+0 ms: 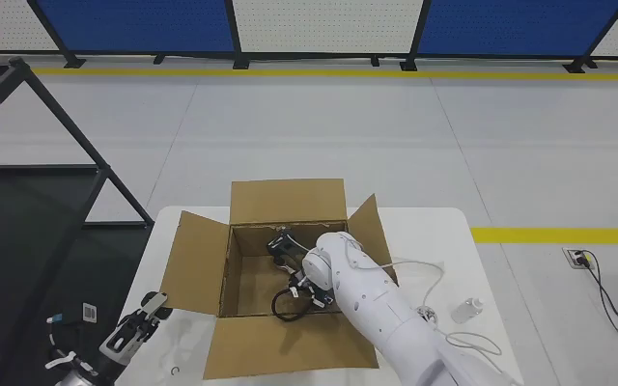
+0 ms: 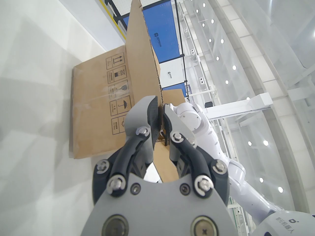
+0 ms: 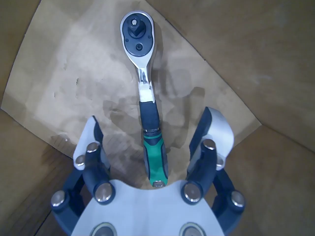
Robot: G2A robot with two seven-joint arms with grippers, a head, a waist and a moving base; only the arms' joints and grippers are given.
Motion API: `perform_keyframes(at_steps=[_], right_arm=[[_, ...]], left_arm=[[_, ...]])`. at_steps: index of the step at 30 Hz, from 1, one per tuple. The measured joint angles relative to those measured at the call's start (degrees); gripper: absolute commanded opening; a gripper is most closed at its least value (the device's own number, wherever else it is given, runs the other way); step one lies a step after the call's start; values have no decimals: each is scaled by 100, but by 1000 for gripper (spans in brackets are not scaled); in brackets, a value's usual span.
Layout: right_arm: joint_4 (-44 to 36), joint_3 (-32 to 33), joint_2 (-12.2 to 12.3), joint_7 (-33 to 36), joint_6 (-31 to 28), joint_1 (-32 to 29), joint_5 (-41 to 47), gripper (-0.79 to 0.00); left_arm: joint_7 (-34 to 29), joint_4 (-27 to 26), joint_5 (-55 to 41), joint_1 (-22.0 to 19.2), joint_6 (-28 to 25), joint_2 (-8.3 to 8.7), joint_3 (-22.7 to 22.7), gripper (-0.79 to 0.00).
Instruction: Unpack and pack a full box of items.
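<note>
Right end effector over a ratchet wrench inside the open cardboard box; left end effector pinching a flap.

The cardboard box (image 1: 288, 201) stands on the white desk (image 1: 425, 232) with all four flaps out. The left end effector (image 2: 161, 110) is closed tight on the edge of the left flap (image 2: 140, 50), near its corner. The right arm goes down into the box, where the right end effector (image 3: 151, 114) has its fingers (image 3: 214, 126) spread wide on either side of the ratchet wrench (image 3: 139, 37), not touching it. The wrench lies flat on the box floor (image 3: 73, 79), green-and-black handle toward the wrist. A small pale object (image 1: 466, 310) lies on the desk, well apart from the box.
</note>
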Motion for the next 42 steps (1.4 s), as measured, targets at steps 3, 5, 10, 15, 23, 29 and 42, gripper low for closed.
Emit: perform_keyframes(at_steps=[3, 5, 10, 15, 23, 29, 42], right_arm=[[71, -12, -38, -64, -35, 4, -19, -357], [115, -19, -62, -118, -51, 3, -30, -360], [235, -49, -131, -208, -119, 2, -75, -385], [353, -68, -196, -174, -181, 29, -101, -446], [503, -86, -277, -110, -220, 61, -147, -616], [592, -92, -330, -61, -202, 75, -174, -785], [667, 85, -277, -551, -754, 229, -8, -785]], left_arm=[[-67, 2, -3, 11, -9, 4, -11, -785], [-120, -1, -10, 20, -28, 7, -15, -785], [-205, 12, -32, 35, -75, 12, -35, -785], [-226, 49, -61, 29, -83, 15, -47, -785], [-281, 66, -195, 14, -72, 17, -54, -785], [-334, 74, -253, 22, -78, 21, -68, -785], [-295, 112, -154, -2, -121, 24, -46, -591]])
